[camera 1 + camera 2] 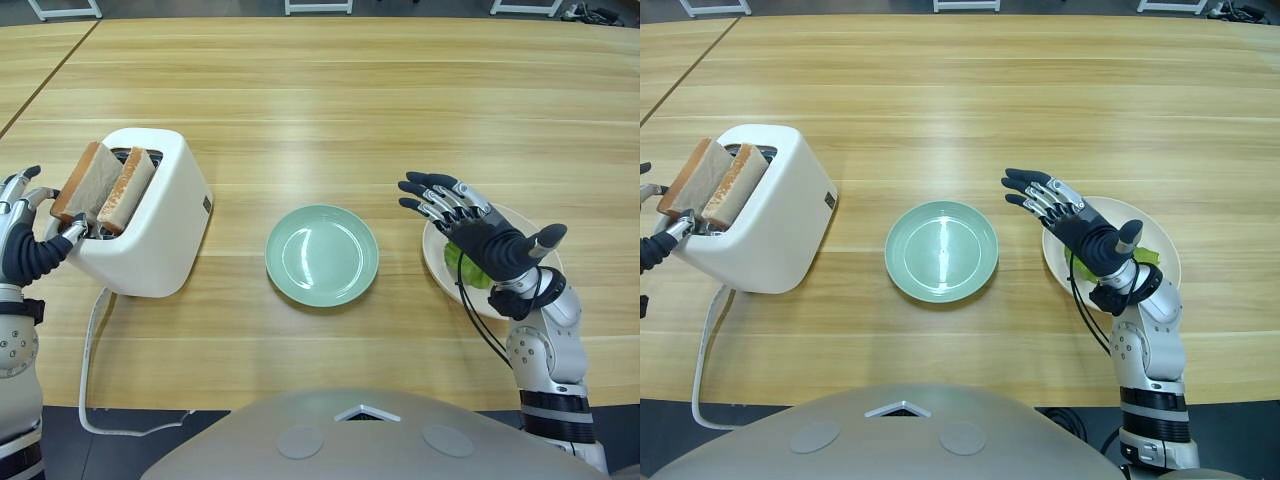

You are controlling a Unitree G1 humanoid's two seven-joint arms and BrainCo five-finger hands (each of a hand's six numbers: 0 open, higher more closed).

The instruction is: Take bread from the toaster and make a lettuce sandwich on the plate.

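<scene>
Hovering over leafy lettuce (pixel 470 272), R hand (pixel 490 235) fingers (pixel 430 184) splayed, empty; L hand (pixel 30 235) at boxy white toaster (pixel 160 220), grip unclear.

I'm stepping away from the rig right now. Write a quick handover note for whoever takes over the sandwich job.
Left hand: at the toaster, against the outer bread slice; whether it grips is unclear.
Right hand: open, fingers spread, above the white plate holding the lettuce.
Things: both slices stick out of the toaster at the table's left, the second slice beside the first. The green plate is in the middle.
Done: nothing is on the green plate yet.
Left: pull both slices, lay one on the green plate, add lettuce, top it with the other.
</scene>
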